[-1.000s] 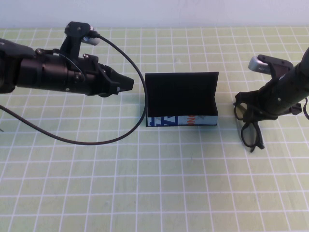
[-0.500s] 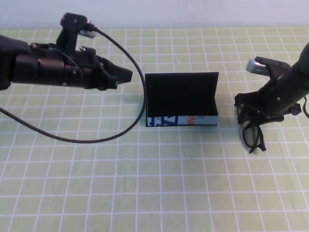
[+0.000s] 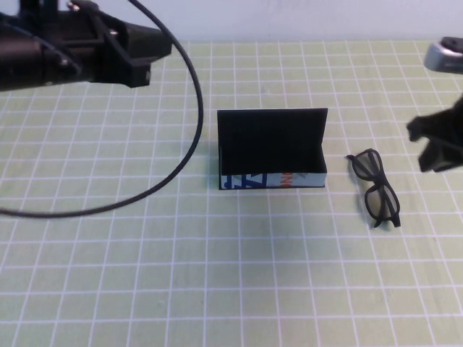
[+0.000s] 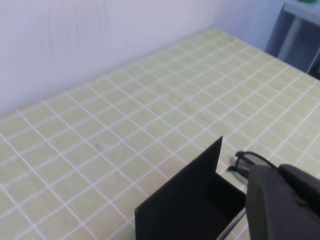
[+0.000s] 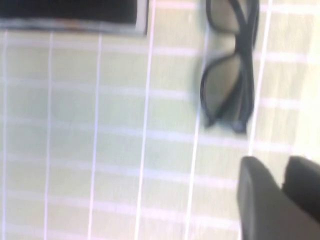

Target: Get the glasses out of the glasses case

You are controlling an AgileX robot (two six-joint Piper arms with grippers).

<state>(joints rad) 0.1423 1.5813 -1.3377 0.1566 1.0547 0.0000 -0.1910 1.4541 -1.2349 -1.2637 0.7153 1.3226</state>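
Green grid mat [image 3: 145, 275]: open glasses case [image 3: 272, 148], glasses [image 3: 376, 189] outside at 3 o'clock; right gripper [image 3: 434, 148] and left gripper [image 3: 145, 54] states unclear.

Open mat round glasses [image 3: 375, 186], case [image 3: 272, 150] just beside, grippers well off.

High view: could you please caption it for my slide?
Black plastic-framed glasses lie beside the open black case; right gripper and left gripper hover apart.

The right gripper [image 3: 436, 148] is cut off by the high view's edge. The glasses case [image 5: 70, 12] is blurred and cropped in the right wrist view.
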